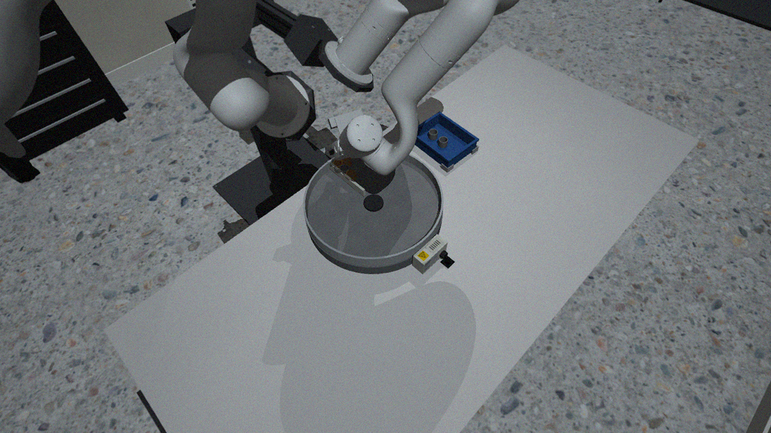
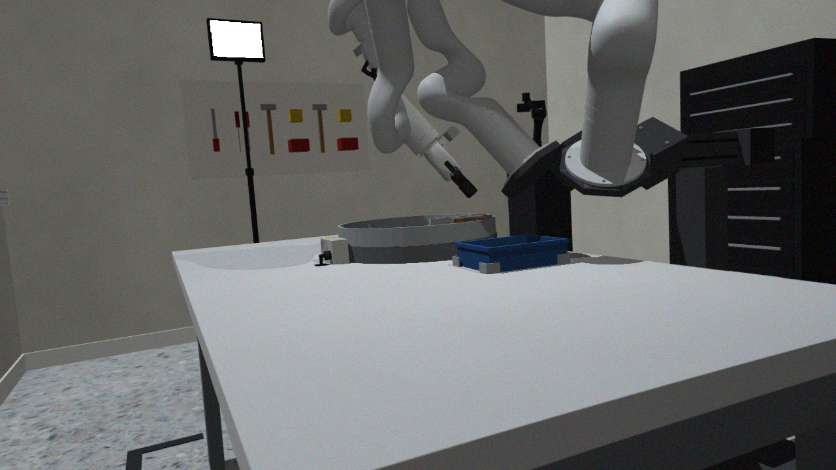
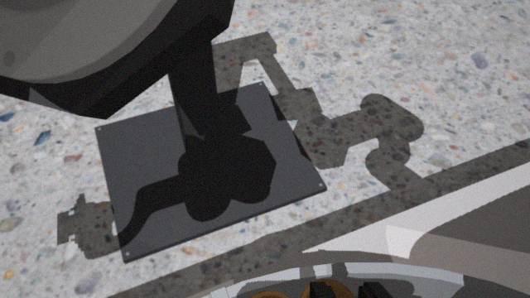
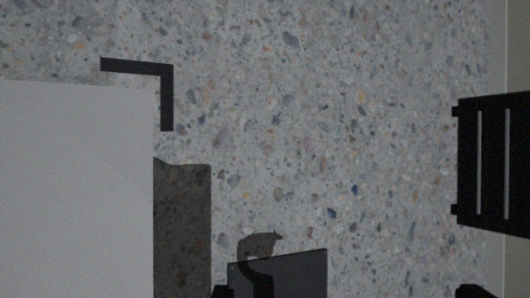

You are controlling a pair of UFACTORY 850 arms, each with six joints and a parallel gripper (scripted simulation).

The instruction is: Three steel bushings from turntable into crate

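Note:
The blue crate (image 1: 461, 152) (image 2: 520, 256) sits level between its corner guides. Two grey steel-coloured bushings (image 1: 432, 133) (image 1: 443, 141) stand inside it. The turntable (image 1: 353, 240) (image 2: 403, 236) holds brass-coloured bushings (image 1: 344, 165) (image 3: 269, 295) near its rim by the arm bases. The left arm hides part of that group in the top view, and I cannot make out any steel bushing there. My left gripper (image 2: 469, 190) (image 3: 347, 290) hangs above the turntable, open by a narrow gap and empty. My right gripper (image 1: 18, 168) (image 4: 347, 291) is wide open and empty, far from the turntable.
A light divider bar (image 1: 350, 178) stands inside the turntable beside the bushings. A white box with a warning label (image 1: 429, 251) (image 2: 334, 248) is at the turntable's outer side. The crate stands close to the turntable on the white table (image 1: 556, 158).

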